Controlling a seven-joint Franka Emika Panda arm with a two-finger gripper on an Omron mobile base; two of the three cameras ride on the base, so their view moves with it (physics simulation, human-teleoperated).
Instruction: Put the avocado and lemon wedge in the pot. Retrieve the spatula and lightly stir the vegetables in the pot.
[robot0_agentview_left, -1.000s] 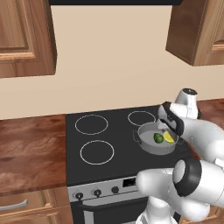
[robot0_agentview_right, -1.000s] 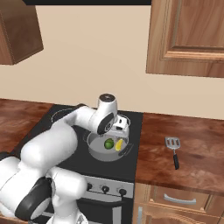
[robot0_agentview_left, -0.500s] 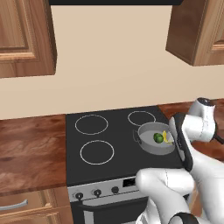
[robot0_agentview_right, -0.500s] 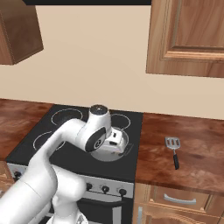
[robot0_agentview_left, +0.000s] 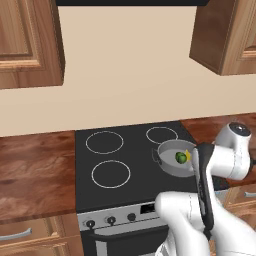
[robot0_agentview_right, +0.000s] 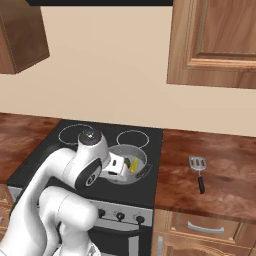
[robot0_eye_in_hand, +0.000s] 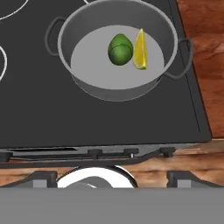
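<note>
Stovetop (robot0_eye_in_hand: 39, 109) between wooden counters (robot0_agentview_right: 220, 175)

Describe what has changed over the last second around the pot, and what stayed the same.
The arm drew back from above the pot, and its hand now looks down at the pot from the stove's front edge. The lemon wedge was released into the pot. The avocado and lemon wedge now lie side by side in the pot; the spatula did not move.
</note>
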